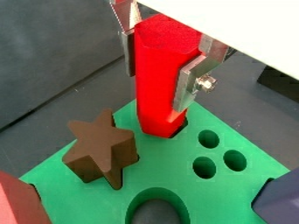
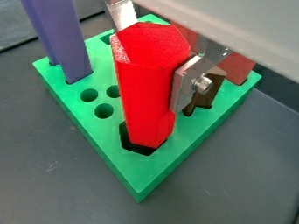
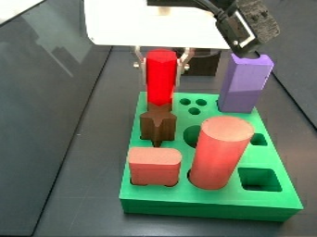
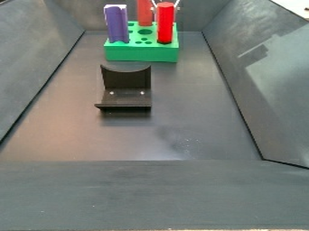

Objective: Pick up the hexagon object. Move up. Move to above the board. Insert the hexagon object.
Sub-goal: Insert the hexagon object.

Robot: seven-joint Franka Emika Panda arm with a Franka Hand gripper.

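Observation:
The hexagon object [image 1: 158, 79] is a slim bright red prism standing upright, its lower end inside a cut-out at the edge of the green board [image 1: 176, 179]. My gripper [image 1: 158, 74] is shut on it, with a silver finger [image 1: 187, 83] flat against each side. Both wrist views show this; in the other one the gripper [image 2: 152, 61] holds the prism [image 2: 146, 96] in a hole near a corner of the board [image 2: 140, 171]. In a side view the prism [image 3: 160, 79] stands at the board's [image 3: 210, 202] far edge, and it [image 4: 165, 20] shows small on the board [image 4: 139, 52] at the far end of the tray.
On the board stand a brown star piece [image 3: 158, 122], a tall purple block [image 3: 246, 81], a thick salmon-red cylinder [image 3: 221, 153] and a low salmon block [image 3: 155, 167]. Three small round holes [image 1: 216, 153] lie beside the prism. The fixture [image 4: 125, 86] stands on the dark tray floor.

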